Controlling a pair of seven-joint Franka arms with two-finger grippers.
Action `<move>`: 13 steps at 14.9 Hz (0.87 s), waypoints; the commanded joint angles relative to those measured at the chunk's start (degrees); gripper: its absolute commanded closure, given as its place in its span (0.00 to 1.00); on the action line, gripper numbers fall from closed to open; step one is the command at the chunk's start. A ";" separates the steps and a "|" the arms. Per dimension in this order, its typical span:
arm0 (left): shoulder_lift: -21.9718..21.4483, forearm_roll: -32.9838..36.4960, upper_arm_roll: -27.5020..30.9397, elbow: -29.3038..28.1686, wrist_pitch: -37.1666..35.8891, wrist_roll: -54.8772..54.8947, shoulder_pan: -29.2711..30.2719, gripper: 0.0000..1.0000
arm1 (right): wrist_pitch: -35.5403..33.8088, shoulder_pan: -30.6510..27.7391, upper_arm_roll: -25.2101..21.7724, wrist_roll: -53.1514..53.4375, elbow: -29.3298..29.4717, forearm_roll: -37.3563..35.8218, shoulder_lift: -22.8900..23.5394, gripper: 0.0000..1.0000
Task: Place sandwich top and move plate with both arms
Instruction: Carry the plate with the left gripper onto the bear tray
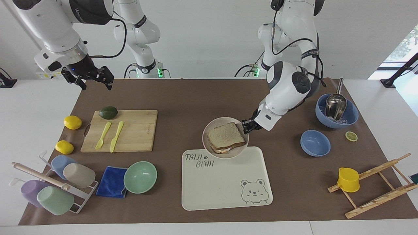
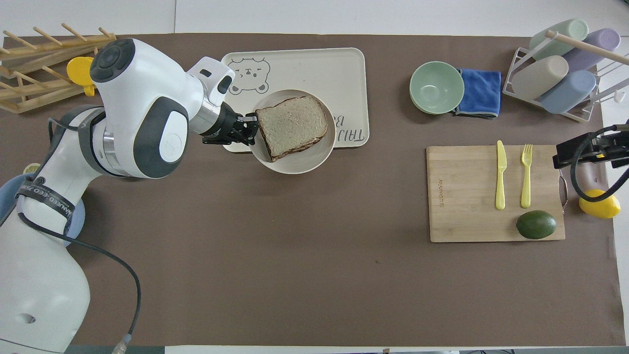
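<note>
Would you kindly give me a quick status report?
Left gripper shut on plate rim, plate raised over bear tray edge. Sandwich top on. Right gripper open, waiting. Tray bare.
</note>
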 commanded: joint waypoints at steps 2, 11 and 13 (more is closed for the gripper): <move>9.83 -1.32 1.44 12.48 -1.75 -4.16 -0.06 1.00 | 0.62 0.07 0.33 -0.22 -0.23 -0.86 -0.37 0.00; 16.19 -1.33 1.71 14.11 10.55 -8.13 -0.06 1.00 | 0.53 0.07 0.33 -0.04 -0.40 -0.77 -0.37 0.00; 15.31 -1.15 1.71 9.55 15.45 -8.13 -0.75 1.00 | 0.53 0.07 0.33 -0.04 -0.41 -0.77 -0.46 0.00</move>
